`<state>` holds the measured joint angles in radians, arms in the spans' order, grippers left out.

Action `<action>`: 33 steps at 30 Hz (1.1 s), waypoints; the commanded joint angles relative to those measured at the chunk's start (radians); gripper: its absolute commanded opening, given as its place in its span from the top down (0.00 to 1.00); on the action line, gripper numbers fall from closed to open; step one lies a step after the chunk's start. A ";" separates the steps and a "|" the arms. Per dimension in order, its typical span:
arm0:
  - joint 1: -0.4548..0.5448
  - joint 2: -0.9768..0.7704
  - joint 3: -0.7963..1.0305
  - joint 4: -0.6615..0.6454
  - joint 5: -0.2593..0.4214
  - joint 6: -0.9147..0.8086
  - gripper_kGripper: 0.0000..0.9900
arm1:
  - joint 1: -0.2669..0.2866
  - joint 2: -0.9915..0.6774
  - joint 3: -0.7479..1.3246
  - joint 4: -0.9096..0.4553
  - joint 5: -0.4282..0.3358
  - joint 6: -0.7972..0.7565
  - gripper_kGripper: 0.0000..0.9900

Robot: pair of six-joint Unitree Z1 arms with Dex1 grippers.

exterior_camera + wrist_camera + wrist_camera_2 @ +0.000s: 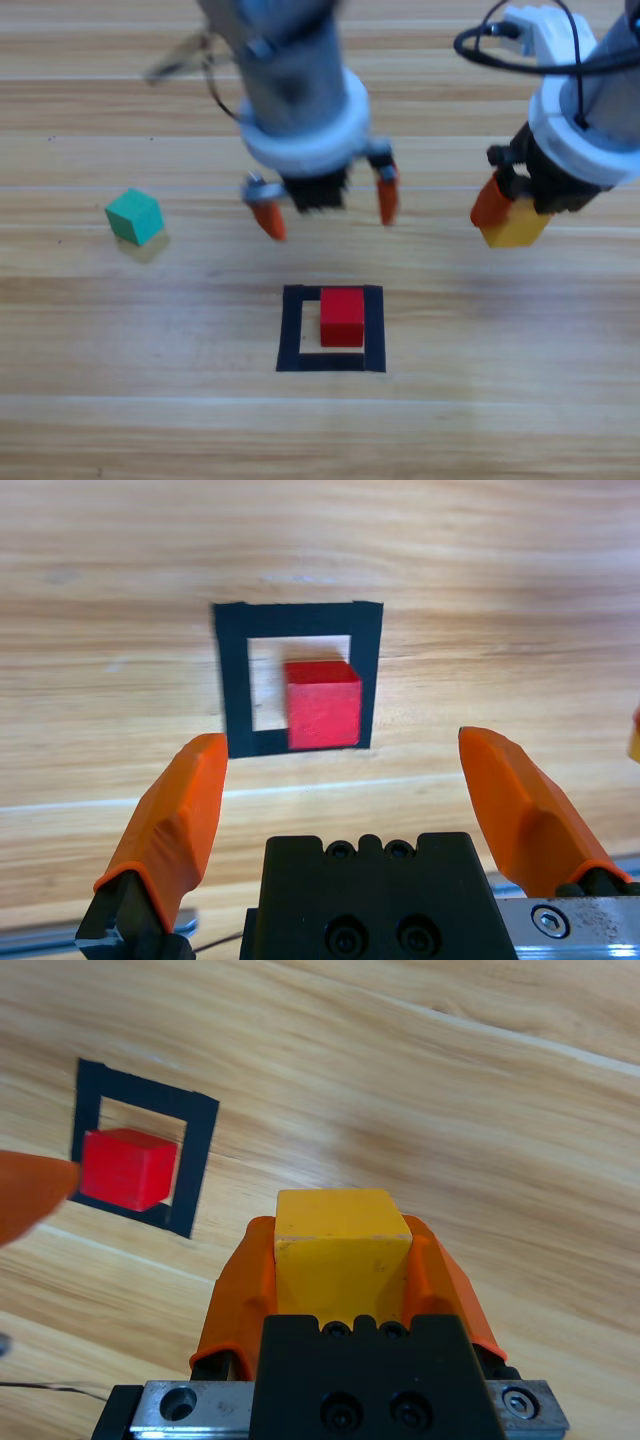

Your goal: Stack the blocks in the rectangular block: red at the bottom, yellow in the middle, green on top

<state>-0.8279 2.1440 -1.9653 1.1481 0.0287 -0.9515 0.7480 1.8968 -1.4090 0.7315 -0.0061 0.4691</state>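
The red cube (342,316) (322,704) (126,1168) rests on the table inside the black tape outline (293,330) (232,680) (195,1160), toward its right side. My left gripper (327,212) (355,790) hovers open just behind the outline, with nothing between its jaws. My right gripper (508,216) (340,1255) hangs above the table to the right, shut on the yellow cube (516,224) (340,1245). The teal-green cube (134,216) sits alone on the table at the far left.
Only bare wooden tabletop (500,420) surrounds the outline. A black cable (520,55) loops off the right arm at the top right.
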 commanded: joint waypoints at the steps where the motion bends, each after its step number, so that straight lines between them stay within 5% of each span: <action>1: 0.167 -0.110 0.089 0.028 0.007 0.083 0.00 | 0.082 0.127 -0.196 0.198 -0.038 0.120 0.82; 15: 0.561 -0.033 0.105 0.021 -0.069 0.338 0.00 | 0.249 0.300 -0.443 0.370 -0.040 0.327 0.82; 33: 0.454 -0.016 0.102 0.050 0.014 -0.167 0.00 | 0.281 0.512 -0.696 0.457 -0.063 0.373 0.82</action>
<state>-0.3262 2.1008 -1.8592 1.1719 0.0243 -1.0579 0.9989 2.3282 -2.0875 1.1739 -0.0592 0.8268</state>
